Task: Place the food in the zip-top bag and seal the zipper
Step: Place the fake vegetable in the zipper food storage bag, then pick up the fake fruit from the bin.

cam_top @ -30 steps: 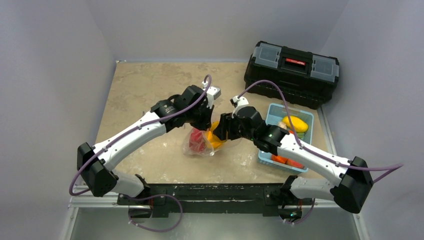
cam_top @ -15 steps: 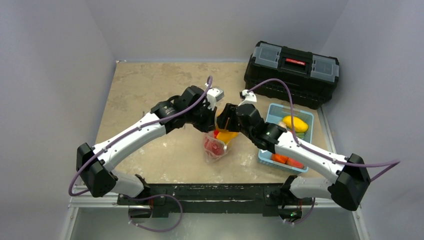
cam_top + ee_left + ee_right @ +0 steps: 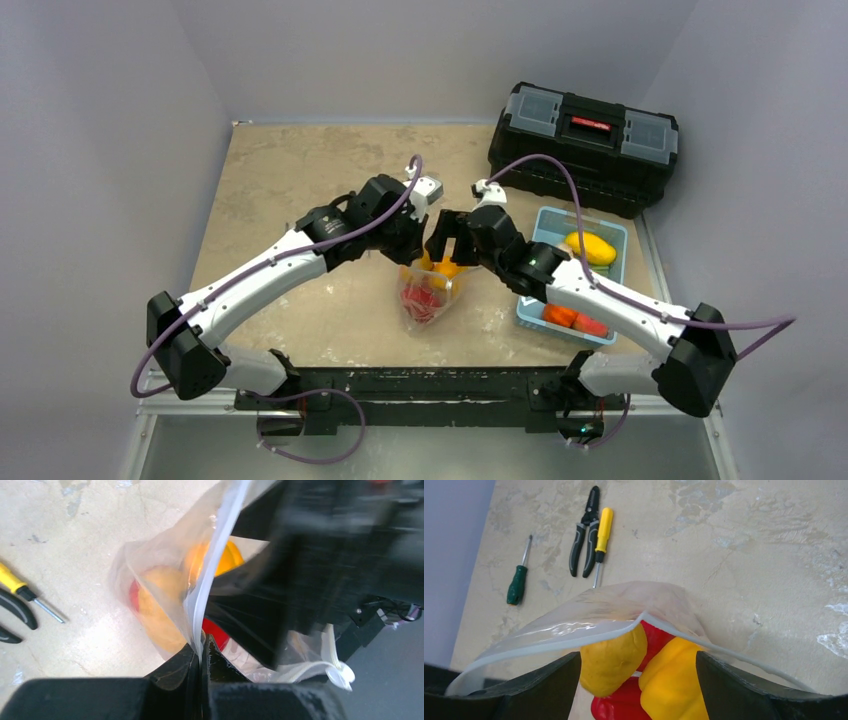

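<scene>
Over beige tabletop, clear zip-top bag of red, yellow food is held, zipper pinched by left claw; right claw spread wide.

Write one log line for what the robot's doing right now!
left claw: shut on zip-top bag edge | right claw: open at bag mouth | food: red and yellow pieces in bag | zipper: seal unclear

No text can be read in any view. The black toolbox carries a red label on its lid handle with pale marks that may be a brand name, but they are too small and blurred to make out.
</scene>
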Controlling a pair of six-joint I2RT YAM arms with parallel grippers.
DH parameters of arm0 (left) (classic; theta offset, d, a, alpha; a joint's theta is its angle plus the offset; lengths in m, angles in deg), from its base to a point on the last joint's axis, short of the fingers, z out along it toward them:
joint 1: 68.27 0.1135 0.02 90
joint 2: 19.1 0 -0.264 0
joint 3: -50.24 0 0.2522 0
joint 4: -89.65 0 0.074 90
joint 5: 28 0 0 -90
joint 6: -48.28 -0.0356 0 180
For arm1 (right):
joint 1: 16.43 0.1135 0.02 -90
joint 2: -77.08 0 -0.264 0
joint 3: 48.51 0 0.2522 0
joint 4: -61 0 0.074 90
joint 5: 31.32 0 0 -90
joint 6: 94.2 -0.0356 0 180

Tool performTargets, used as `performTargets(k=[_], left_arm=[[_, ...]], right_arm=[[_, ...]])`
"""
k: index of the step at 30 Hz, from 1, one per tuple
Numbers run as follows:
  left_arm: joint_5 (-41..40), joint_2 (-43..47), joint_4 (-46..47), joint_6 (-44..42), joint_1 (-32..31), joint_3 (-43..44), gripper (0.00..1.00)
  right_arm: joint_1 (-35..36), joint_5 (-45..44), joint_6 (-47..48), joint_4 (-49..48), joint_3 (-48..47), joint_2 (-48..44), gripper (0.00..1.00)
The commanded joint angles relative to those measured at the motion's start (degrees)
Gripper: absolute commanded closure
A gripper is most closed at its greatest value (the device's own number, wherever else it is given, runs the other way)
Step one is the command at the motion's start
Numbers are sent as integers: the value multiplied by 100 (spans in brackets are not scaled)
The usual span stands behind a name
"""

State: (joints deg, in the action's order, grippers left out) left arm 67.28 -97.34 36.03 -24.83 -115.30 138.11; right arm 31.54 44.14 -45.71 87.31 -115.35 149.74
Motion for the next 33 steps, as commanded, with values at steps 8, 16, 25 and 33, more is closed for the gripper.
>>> performTargets(k=[8,16,25,33], left_arm=[[-816,278,69,25,-33,63,100],[-853,224,-14,34,-26,111,100],[-859,243,-14,34,-26,90,100],[-874,305,-20,25,-30,81,100]], right_arm=[[20,-1067,472,1306,-501,-1599,17],[-207,-4039,-952,2299,207,-2925,1],[-2540,-2565,-655,1983,826,-2761,1],[-4591,-465,-636,1972,1165,-1921,1]])
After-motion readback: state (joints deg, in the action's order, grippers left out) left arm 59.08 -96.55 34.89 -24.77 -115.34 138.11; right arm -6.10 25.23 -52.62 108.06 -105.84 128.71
